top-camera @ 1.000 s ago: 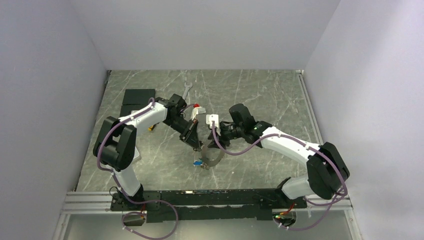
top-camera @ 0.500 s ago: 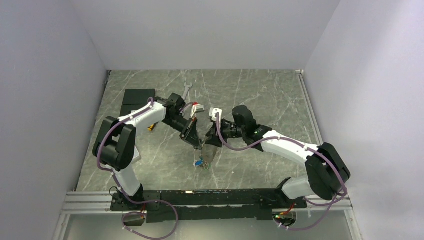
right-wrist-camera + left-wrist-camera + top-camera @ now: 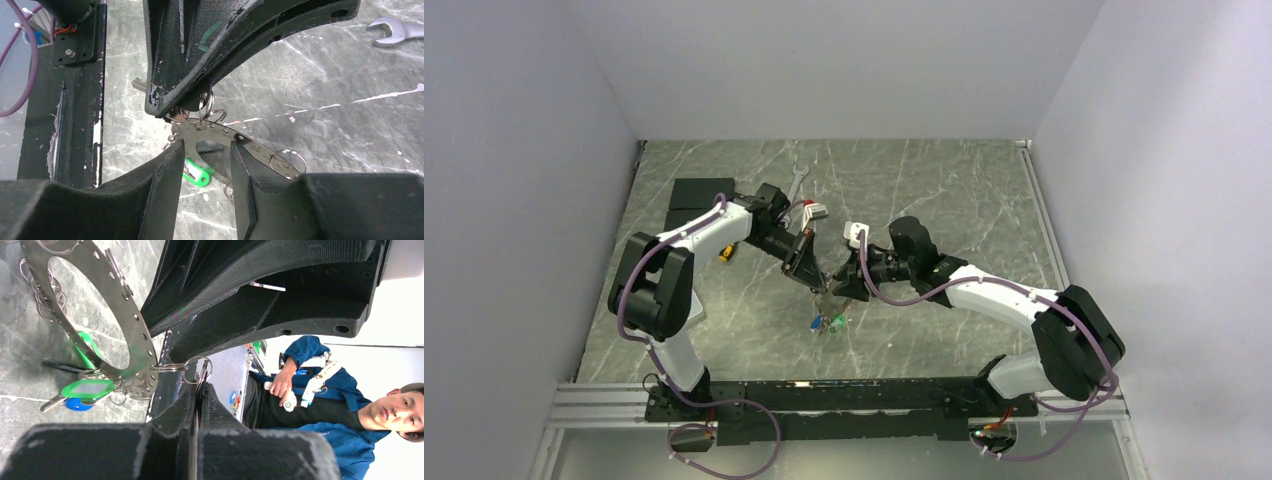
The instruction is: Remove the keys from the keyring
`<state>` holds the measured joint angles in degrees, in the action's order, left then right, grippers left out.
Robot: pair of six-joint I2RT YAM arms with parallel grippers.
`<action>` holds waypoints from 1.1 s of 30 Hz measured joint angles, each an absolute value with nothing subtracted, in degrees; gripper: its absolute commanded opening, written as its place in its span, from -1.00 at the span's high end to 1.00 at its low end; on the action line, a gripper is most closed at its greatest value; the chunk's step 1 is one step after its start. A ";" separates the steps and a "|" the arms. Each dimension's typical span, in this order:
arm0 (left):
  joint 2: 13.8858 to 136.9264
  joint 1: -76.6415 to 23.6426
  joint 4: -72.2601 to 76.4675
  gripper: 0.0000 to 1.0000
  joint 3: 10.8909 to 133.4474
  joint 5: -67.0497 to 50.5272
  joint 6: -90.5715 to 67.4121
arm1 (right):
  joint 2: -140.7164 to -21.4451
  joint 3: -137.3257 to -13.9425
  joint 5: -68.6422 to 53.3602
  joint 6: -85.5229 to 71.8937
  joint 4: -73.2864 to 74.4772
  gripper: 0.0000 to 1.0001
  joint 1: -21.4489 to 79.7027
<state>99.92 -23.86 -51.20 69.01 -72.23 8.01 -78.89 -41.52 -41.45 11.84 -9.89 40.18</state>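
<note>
The keyring (image 3: 131,315) is a flat grey metal hoop with small holes along its band. It hangs in the air from a small split ring (image 3: 196,371). My left gripper (image 3: 199,390) is shut on that split ring. Green-tagged keys (image 3: 87,389) and a blue one (image 3: 77,404) dangle from the hoop's lower part; from above they (image 3: 827,323) hang just over the table. My right gripper (image 3: 207,150) is open, its fingertips (image 3: 175,155) right at the hoop's band (image 3: 220,131), which crosses in front of them. From above, the left gripper (image 3: 816,283) and the right gripper (image 3: 842,287) almost meet.
A silver wrench (image 3: 798,178) lies at the back of the marble table; it also shows in the right wrist view (image 3: 400,30). Black boxes (image 3: 696,195) sit at the back left, with a small yellow object (image 3: 727,252) beside the left arm. The black base rail (image 3: 844,395) runs along the near edge.
The right gripper has turned a little, close up to the left gripper. The hoop still hangs between the grippers but has turned edge-on, keys dangling below.
</note>
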 measured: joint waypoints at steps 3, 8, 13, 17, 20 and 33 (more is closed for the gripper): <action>99.92 -23.81 -50.68 1.00 68.97 -72.29 7.77 | -78.89 -41.52 -41.47 11.79 -9.91 0.15 40.27; 100.29 -23.81 -50.43 1.00 68.97 -72.51 7.73 | -78.91 -41.80 -40.93 11.33 -10.00 0.17 40.93; 100.97 -23.79 -50.43 1.00 68.97 -72.86 7.66 | -79.07 -41.95 -39.92 10.76 -10.35 0.19 41.43; 101.10 -23.79 -50.43 1.00 68.97 -73.21 7.64 | -79.50 -42.89 -39.18 9.98 -10.46 0.21 41.45; 101.10 -23.75 -50.41 1.00 68.97 -73.43 7.66 | -79.72 -43.27 -38.92 9.76 -10.68 0.22 41.45; 101.10 -23.64 -50.41 1.00 68.95 -73.80 7.62 | -80.68 -43.72 -37.91 9.82 -11.25 0.48 41.45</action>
